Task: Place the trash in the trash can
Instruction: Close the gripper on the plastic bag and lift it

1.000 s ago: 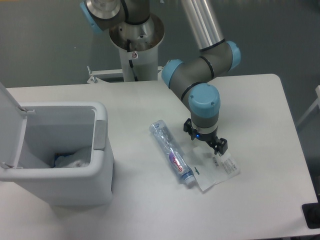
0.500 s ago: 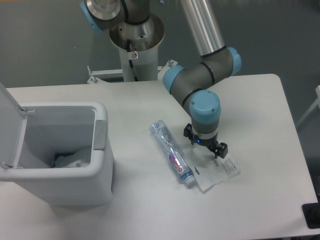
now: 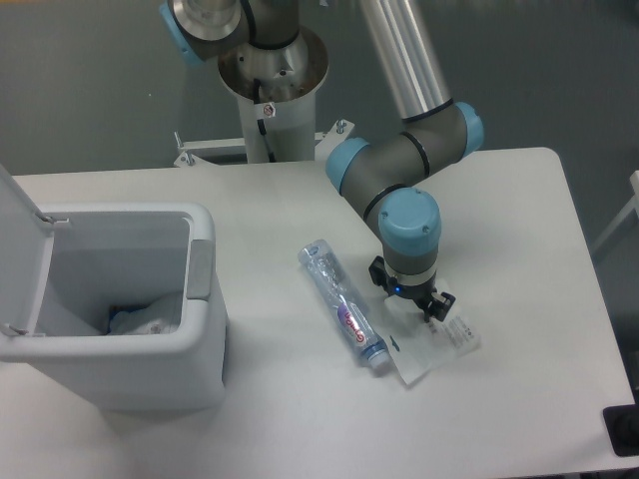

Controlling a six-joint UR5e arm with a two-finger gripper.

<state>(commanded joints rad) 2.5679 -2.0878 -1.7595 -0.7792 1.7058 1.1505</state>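
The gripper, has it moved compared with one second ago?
Yes. The gripper has moved down and slightly right in the image, closer to the white packet, which lies unmoved beside the bottle.

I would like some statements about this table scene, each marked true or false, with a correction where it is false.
1. The lid of the trash can is open. True.
2. The crushed bottle lies inside the trash can. False: it lies on the table, to the right of the can.
3. The tool is over the white packet. True.
4. The bottle's blue cap points toward the robot base. False: the cap is at the end nearer the camera, beside the packet.
5. The trash can holds nothing. False: something crumpled and pale shows at its bottom.
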